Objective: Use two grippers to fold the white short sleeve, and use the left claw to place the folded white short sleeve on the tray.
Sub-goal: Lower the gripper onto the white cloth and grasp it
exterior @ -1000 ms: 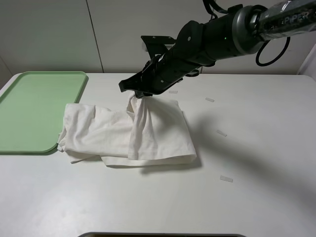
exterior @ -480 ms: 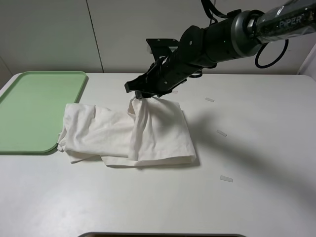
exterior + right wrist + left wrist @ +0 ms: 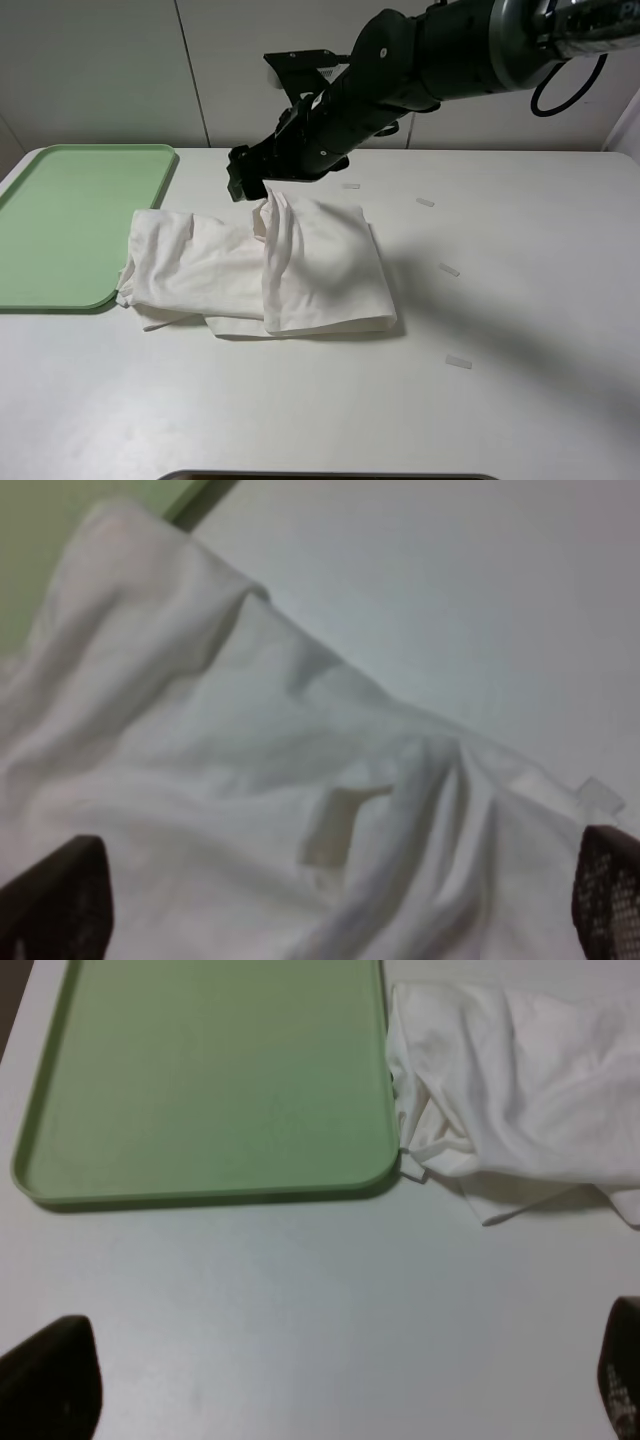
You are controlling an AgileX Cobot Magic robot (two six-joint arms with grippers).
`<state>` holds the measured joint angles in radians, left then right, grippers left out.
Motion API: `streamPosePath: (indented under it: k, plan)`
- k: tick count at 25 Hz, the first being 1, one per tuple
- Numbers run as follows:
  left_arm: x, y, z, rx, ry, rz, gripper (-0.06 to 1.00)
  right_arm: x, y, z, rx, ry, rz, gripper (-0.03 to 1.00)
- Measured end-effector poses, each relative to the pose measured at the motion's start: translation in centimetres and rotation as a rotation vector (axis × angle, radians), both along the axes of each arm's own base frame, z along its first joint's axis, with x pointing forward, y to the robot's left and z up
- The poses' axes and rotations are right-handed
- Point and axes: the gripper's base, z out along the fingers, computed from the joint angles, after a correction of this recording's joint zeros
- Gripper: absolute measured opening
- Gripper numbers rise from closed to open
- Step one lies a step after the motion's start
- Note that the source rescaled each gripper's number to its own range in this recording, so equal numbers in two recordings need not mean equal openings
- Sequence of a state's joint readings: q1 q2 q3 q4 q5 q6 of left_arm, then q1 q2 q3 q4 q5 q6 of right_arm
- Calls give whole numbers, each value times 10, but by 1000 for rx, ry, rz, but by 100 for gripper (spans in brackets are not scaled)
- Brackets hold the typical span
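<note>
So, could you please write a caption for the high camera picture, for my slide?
Open right hand above a wrinkled white T-shirt beside the green tray.

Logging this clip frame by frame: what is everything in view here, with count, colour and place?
tray: one, pale green, left end of the table
white short sleeve: one, white, wrinkled, mid-table, beside the tray's right rim
tape strips: four, pale, scattered behind and to the right of the shirt
table: one, white
dark object: one, at the near table edge, too cropped to identify
right arm: one, black, reaching in from the upper right
right gripper: one, black, open, just above the shirt's far edge
left gripper: one, black, open, over bare table near the tray, seen only in its wrist view
</note>
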<state>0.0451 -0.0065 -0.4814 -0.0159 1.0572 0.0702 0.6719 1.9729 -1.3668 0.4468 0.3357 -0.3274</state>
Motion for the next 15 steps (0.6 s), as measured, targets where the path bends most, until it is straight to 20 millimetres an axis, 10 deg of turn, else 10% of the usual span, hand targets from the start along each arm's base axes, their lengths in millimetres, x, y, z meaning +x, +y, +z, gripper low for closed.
streamPosePath:
  k: [6, 15]
  plan:
    - [0, 0, 0, 0, 0, 0, 100, -16, -2, 11, -110, 4, 127, 100]
    - [0, 0, 0, 0, 0, 0, 100, -58, -43, 92, -273, 14, 171, 100]
